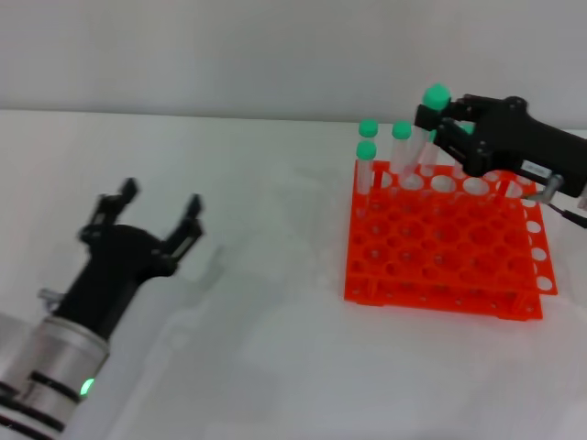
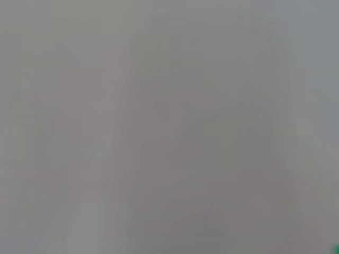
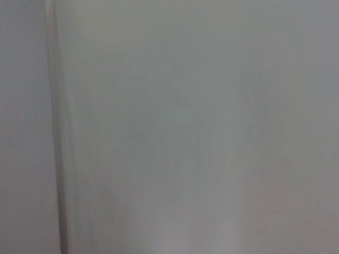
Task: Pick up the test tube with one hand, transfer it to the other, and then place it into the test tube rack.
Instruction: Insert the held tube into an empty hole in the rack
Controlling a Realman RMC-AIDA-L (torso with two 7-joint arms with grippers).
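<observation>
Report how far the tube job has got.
Pickup and handover look done: the left gripper is open and empty over the table. In hand: the right gripper holds the test tube above the test tube rack's back row. Left: lowering it into a hole, releasing.

The head view is bright and even, with soft shadows on the tabletop (image 1: 275,367). Both wrist views are blurry grey.
</observation>
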